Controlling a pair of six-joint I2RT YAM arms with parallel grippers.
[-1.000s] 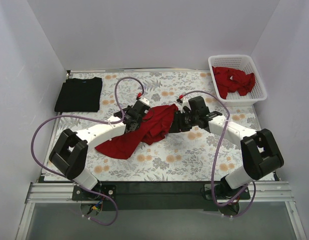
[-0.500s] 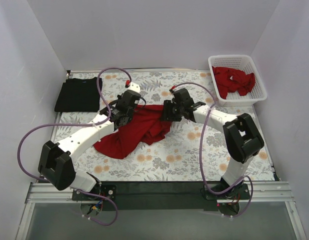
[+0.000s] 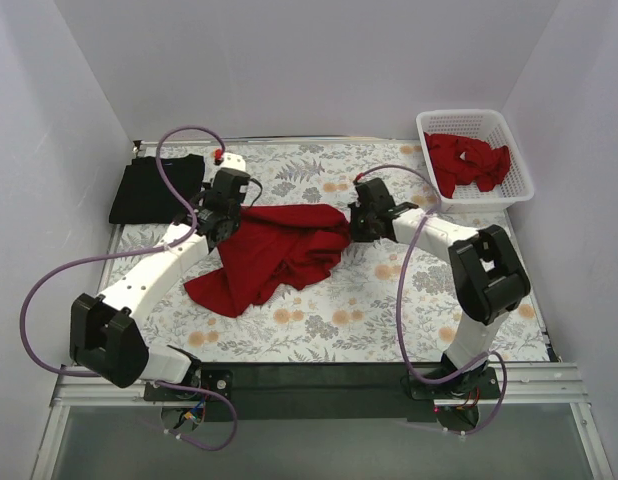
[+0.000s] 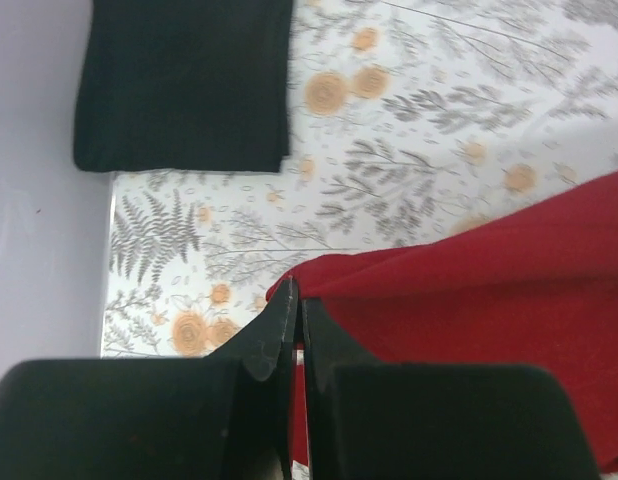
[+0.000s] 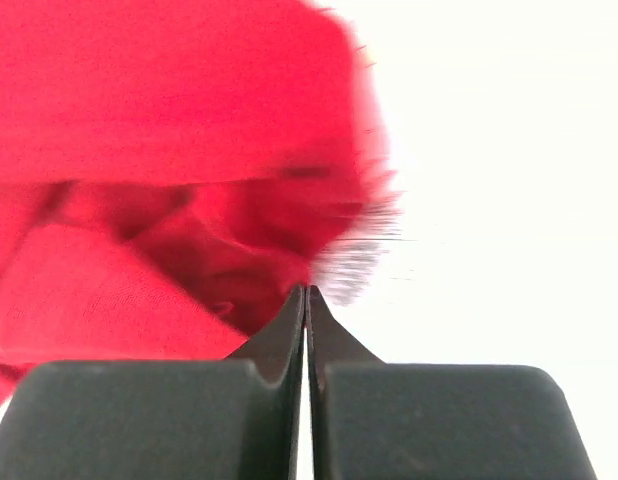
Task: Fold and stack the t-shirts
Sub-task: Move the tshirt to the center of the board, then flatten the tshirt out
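Both claws are pinching the red t-shirt [image 3: 274, 245] and holding it spread between them mid-table. The left gripper [image 4: 294, 300] is clamping its left edge, and the right gripper [image 5: 305, 295] is squeezing the right edge. The folded black t-shirt [image 3: 159, 188] is lying far left, and more red shirts [image 3: 467, 160] are sitting in the white basket [image 3: 476, 117].

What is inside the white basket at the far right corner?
Crumpled red cloth lies in the basket; how many shirts it is, and anything beneath it, cannot be seen.
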